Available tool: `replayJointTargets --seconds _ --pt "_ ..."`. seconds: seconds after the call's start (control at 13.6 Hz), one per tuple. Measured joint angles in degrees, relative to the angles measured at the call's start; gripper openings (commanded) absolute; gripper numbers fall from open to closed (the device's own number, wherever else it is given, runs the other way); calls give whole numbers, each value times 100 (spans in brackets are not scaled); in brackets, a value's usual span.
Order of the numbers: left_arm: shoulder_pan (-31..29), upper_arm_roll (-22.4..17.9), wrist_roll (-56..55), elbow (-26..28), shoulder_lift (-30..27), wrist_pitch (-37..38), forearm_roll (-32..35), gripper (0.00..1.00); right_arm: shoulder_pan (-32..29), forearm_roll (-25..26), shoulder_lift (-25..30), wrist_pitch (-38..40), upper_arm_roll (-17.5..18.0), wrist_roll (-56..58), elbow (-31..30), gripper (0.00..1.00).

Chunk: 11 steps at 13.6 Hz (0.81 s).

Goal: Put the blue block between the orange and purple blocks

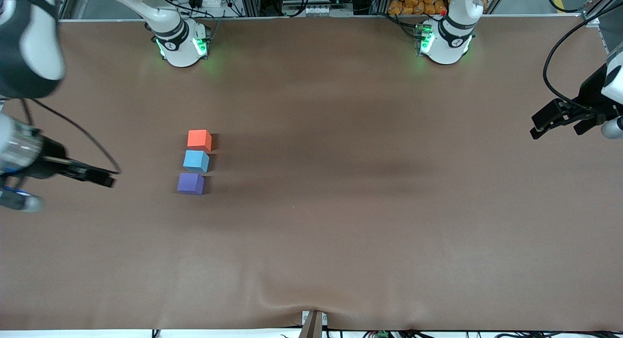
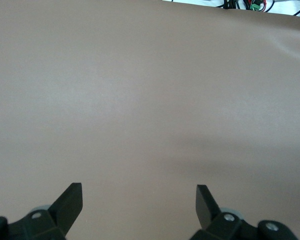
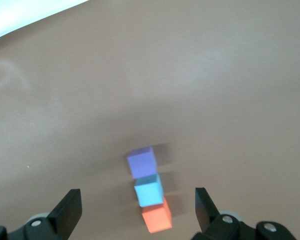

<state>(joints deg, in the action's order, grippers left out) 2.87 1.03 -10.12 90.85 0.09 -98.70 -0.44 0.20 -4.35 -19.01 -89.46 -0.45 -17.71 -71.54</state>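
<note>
Three small cubes stand in a tight row on the brown table. The orange block [image 1: 199, 139] is farthest from the front camera, the blue block [image 1: 196, 161] is in the middle, and the purple block [image 1: 191, 184] is nearest. In the right wrist view the purple block [image 3: 141, 162], the blue block [image 3: 149, 190] and the orange block [image 3: 157, 219] lie in the same order. My right gripper [image 1: 108, 177] hangs open and empty over the table, apart from the row, toward the right arm's end. My left gripper [image 1: 537, 126] is open over bare table at the left arm's end.
Brown cloth covers the table [image 1: 340, 206]. The two arm bases [image 1: 180, 41] [image 1: 445, 39] stand along its edge farthest from the front camera. A small clamp [image 1: 313, 323] sits at the edge nearest that camera. The left wrist view shows mostly bare cloth [image 2: 150, 100].
</note>
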Motion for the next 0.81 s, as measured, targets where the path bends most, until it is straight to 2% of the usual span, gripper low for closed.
replayJointTargets --seconds 0.22,0.52,0.66,0.81 --pt "1 1 0 0 18 -8 0 100 -312 69 53 654 -6 695 500 100" --pt "9 82 0 -3 18 -7 0 100 -520 90 456 1324 -2 1130 665 100" --pt "14 160 0 -4 18 -5 0 100 -448 142 847 1482 54 1141 466 100" --pt "4 162 0 -5 18 33 0 100 -399 258 1337 1402 86 1140 -77 100"
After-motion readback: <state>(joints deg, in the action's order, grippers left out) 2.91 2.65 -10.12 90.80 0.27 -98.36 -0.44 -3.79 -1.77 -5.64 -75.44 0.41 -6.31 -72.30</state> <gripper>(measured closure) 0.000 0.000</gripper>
